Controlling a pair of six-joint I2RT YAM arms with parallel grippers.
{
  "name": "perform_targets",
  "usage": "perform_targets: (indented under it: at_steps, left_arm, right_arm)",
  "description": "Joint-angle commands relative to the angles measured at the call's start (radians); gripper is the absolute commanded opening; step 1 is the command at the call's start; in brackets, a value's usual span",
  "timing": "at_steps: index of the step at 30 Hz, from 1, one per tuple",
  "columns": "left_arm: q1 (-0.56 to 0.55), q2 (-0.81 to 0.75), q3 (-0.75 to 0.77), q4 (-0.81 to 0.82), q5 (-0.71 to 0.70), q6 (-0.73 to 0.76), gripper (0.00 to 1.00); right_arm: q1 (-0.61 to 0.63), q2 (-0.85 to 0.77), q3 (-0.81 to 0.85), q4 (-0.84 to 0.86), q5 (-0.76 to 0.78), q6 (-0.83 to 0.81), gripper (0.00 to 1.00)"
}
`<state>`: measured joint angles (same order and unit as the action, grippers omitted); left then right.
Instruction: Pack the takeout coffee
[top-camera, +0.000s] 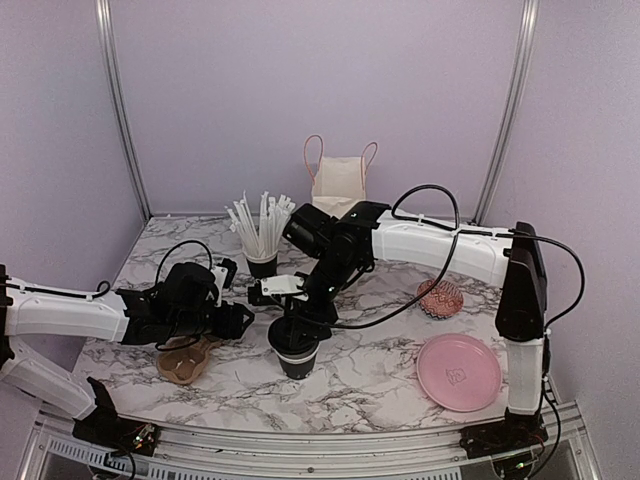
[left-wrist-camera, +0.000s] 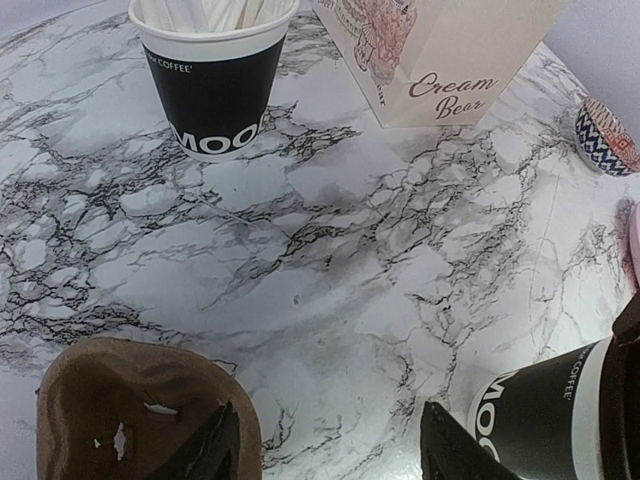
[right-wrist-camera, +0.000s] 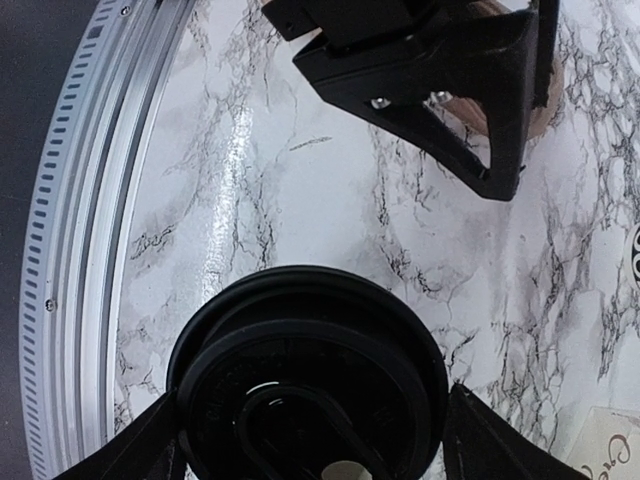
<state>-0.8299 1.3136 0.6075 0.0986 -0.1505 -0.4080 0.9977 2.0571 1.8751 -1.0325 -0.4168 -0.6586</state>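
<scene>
The takeout coffee (top-camera: 297, 352) is a black cup standing near the table's front middle with its black lid (right-wrist-camera: 310, 370) on top. My right gripper (top-camera: 297, 322) hangs straight over it; in the right wrist view its gripper (right-wrist-camera: 315, 400) stands open, a finger close on each side of the lid's rim. My left gripper (top-camera: 240, 320) is just left of the cup, open, with only marble between its fingers (left-wrist-camera: 215, 445). The cup's side (left-wrist-camera: 545, 420) shows at the lower right of the left wrist view.
A brown cardboard cup tray (top-camera: 185, 360) lies under the left arm. A black cup full of white straws (top-camera: 262, 250) stands behind, with a paper bag (top-camera: 340, 185) at the back wall. At the right lie a patterned bowl (top-camera: 440, 297) and a pink plate (top-camera: 458, 372).
</scene>
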Motion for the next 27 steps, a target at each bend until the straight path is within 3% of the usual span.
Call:
perform_targets:
  at_steps: [1, 24, 27]
  left_arm:
    - [0.007, -0.014, 0.021, -0.023, -0.004, 0.009, 0.62]
    - [0.007, -0.017, 0.007, -0.01, -0.001, 0.003, 0.62]
    - [0.007, -0.015, 0.006, -0.008, 0.0, 0.002, 0.62]
  right_arm:
    - [0.01, -0.028, -0.005, -0.012, 0.004, -0.01, 0.83]
    - [0.031, -0.021, -0.02, -0.077, -0.005, -0.059, 0.87]
    - [0.037, -0.029, -0.026, -0.081, -0.007, -0.062, 0.98]
